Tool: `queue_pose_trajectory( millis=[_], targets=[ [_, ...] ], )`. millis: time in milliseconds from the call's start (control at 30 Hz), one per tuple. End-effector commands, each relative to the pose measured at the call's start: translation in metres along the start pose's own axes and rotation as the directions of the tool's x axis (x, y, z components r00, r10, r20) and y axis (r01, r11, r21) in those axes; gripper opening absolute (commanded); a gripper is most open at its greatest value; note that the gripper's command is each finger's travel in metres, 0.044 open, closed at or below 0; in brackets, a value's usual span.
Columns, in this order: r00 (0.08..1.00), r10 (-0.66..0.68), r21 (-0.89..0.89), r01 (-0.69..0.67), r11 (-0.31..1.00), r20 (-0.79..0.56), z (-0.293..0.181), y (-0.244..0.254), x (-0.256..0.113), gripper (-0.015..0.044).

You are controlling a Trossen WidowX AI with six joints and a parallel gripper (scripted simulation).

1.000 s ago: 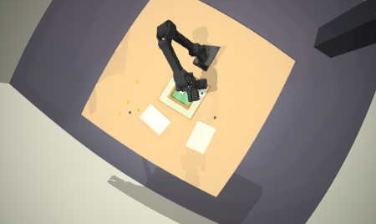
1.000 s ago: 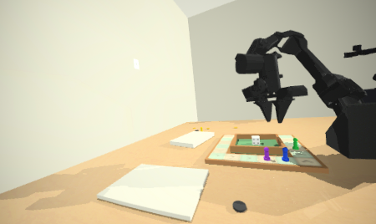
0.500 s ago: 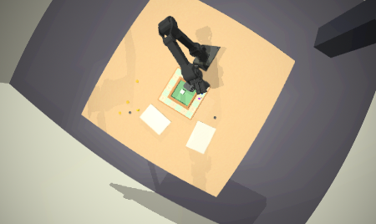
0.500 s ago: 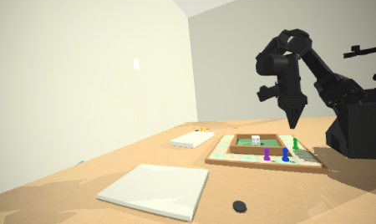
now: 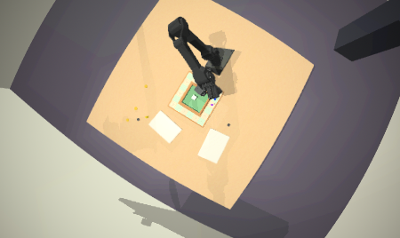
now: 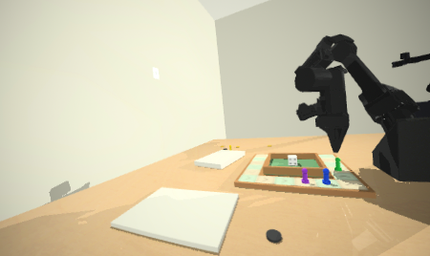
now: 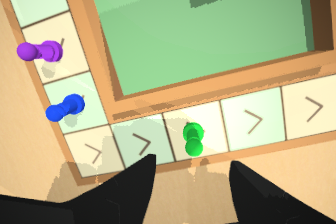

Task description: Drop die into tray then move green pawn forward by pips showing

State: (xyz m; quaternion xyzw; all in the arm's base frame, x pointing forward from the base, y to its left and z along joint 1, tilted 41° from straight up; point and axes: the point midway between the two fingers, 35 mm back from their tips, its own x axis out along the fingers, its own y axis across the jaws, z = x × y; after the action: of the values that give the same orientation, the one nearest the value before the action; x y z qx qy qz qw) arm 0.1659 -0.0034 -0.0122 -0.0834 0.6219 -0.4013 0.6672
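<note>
My gripper (image 7: pixel 192 164) (image 6: pixel 336 151) is open and empty, pointing down just above the green pawn. The green pawn (image 7: pixel 193 137) (image 6: pixel 337 164) stands upright on the second square past the corner; in the wrist view it shows ahead of the gap between the fingertips. The arm hides it in the top view. The white die (image 6: pixel 292 160) (image 5: pixel 194 97) lies in the green-floored tray (image 6: pixel 282 171) (image 7: pixel 200 88); its top pips cannot be read. In the wrist view the arrows on the pawn's side of the board (image 7: pixel 240 137) (image 6: pixel 258 176) point right.
The blue pawn (image 7: pixel 70 106) (image 6: pixel 326 177) and purple pawn (image 7: pixel 42 51) (image 6: pixel 305 176) stand on the adjoining side. Two white slabs (image 5: pixel 164 127) (image 5: pixel 213 146) lie beyond the board. A black disc (image 5: pixel 228 124) (image 6: pixel 273 235) and several small yellow pieces (image 5: pixel 146 86) lie farther out.
</note>
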Motion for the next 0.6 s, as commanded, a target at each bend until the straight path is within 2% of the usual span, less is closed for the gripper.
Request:
queue_pose_trajectory(
  millis=[0,567],
  targets=[
    [1.000,-0.012,-0.009,0.012,1.000,-0.001,-0.002,-0.002,0.007,0.0200],
    [1.000,-0.013,-0.009,0.013,1.000,-0.001,-0.002,-0.001,0.035,0.0200]
  ],
)
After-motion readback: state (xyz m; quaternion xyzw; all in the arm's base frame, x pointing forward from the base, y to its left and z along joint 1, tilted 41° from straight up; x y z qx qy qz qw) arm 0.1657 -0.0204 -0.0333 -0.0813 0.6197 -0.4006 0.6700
